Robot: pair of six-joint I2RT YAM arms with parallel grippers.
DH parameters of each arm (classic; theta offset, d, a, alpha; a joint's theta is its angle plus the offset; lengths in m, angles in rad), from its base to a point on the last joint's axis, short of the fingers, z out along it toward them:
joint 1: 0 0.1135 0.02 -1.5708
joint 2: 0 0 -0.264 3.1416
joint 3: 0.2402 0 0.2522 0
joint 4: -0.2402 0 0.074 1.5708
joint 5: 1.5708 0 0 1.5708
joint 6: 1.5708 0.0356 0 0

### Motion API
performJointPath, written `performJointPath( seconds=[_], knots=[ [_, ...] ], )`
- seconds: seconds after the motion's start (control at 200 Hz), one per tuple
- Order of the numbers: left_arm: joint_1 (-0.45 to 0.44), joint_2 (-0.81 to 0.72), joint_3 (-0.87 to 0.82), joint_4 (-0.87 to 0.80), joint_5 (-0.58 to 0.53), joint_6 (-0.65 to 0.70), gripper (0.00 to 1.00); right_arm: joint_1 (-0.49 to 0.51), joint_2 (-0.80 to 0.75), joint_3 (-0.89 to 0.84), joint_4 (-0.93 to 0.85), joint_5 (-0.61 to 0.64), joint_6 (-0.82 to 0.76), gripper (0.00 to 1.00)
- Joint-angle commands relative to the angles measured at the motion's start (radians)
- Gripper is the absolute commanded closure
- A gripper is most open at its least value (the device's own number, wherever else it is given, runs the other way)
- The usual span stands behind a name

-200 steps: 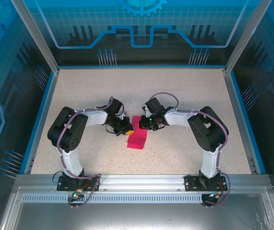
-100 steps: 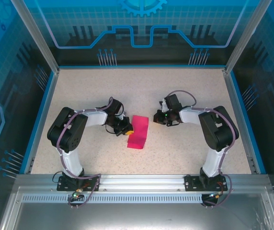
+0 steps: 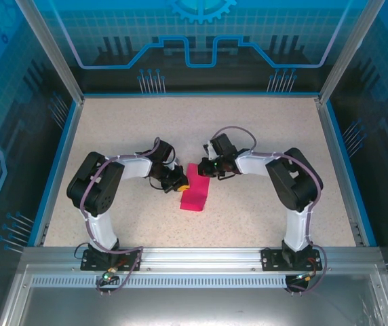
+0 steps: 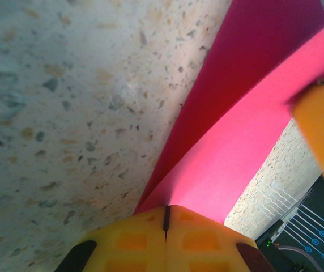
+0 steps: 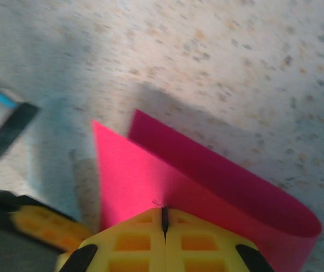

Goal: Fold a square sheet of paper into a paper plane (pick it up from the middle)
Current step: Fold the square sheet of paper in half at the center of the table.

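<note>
The square sheet of paper (image 3: 195, 193) is magenta-pink and lies doubled over into a narrow rectangle at the table's middle. Its top layer (image 4: 252, 130) arches loosely over the lower one, with a rounded fold (image 5: 298, 226). No paper plane is in view. My left gripper (image 3: 178, 180) is shut, and its yellow fingertips (image 4: 166, 211) rest against the sheet's left edge. My right gripper (image 3: 205, 170) is shut too, and its tips (image 5: 164, 212) press on the top layer (image 5: 133, 175) at the far end. I cannot tell whether either one pinches paper.
The speckled table (image 3: 262, 129) has a blue rim and aluminium posts round it. Both arms bend inward, so their wrists sit close together over the sheet. The other gripper's yellow finger (image 4: 323, 136) edges into each wrist view.
Half a second ago the right arm had swung away to the right of the sheet. It is now back at the sheet's far end. The left arm and the paper have not moved.
</note>
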Motion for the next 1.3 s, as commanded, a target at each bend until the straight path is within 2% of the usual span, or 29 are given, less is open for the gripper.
performJointPath(
  seconds=[0.0, 0.325, 0.44, 0.69, 0.865, 1.065, 1.295],
  knots=[
    [-0.009, 0.123, -0.097, -0.19, -0.248, -0.006, 1.0, -0.028, 0.026, 0.008, 0.0, -0.022, 0.004, 1.0],
    [-0.011, 0.127, -0.106, -0.188, -0.252, -0.001, 1.0, -0.19, 0.03, -0.036, 0.032, -0.007, -0.005, 1.0],
    [-0.01, 0.123, -0.107, -0.183, -0.25, -0.006, 1.0, -0.19, -0.042, -0.016, -0.021, 0.009, -0.012, 1.0],
    [-0.01, 0.121, -0.098, -0.181, -0.252, -0.005, 1.0, -0.026, -0.219, -0.049, -0.165, 0.07, 0.019, 1.0],
    [-0.011, 0.117, -0.101, -0.18, -0.258, 0.005, 1.0, 0.077, -0.282, -0.124, -0.15, 0.042, 0.112, 1.0],
    [-0.01, 0.129, -0.094, -0.176, -0.257, 0.015, 1.0, 0.179, -0.254, -0.138, -0.11, 0.018, 0.178, 1.0],
    [-0.01, 0.135, -0.098, -0.161, -0.258, 0.014, 1.0, 0.226, -0.164, -0.117, -0.063, -0.006, 0.212, 1.0]
  ],
)
